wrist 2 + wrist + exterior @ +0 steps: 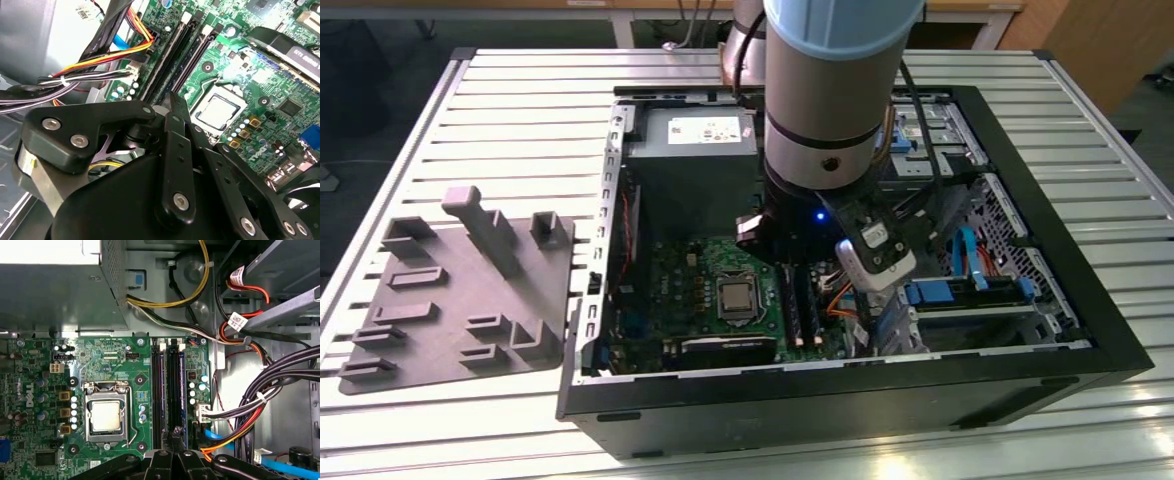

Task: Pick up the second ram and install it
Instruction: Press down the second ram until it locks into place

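The pincer [176, 434] is pressed together, gripping nothing, its tips over one end of the second ram [174, 390]. The ram appears to lie in its motherboard [115, 365] slot (beside the neighbouring slot [159, 390]). Whether it is fully latched cannot be told.

exterior view: a pale slatted metal table [520, 110] fills most of the scene, its grooves running from the exterior view's left to its right. beyond its far edge stand light wooden furniture [987, 12] and a brown wooden panel [1107, 45], over dark floor [354, 90].
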`<state>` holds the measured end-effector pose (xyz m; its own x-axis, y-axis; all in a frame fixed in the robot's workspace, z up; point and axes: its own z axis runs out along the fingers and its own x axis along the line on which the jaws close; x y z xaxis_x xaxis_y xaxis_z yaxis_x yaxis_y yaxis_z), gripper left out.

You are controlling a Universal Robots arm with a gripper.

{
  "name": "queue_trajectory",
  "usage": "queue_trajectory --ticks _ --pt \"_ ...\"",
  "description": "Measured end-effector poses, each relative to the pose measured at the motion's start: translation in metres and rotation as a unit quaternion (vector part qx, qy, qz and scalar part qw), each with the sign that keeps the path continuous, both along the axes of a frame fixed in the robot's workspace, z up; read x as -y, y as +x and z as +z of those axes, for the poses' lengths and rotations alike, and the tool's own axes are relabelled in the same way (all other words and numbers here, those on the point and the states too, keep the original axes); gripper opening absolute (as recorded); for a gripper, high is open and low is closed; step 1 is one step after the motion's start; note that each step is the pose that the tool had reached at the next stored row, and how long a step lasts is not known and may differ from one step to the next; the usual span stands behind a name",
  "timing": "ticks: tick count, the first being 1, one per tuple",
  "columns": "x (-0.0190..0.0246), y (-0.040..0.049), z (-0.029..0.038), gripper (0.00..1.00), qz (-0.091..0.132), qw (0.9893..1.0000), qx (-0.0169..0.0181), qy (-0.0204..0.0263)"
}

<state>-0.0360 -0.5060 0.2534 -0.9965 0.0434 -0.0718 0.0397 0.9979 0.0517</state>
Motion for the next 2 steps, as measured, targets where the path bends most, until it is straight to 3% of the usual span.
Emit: queue_trajectory --ticks 2 --pt "0.0 0.0 0.0 0.11 0.0 1.0 0.0 0.0"
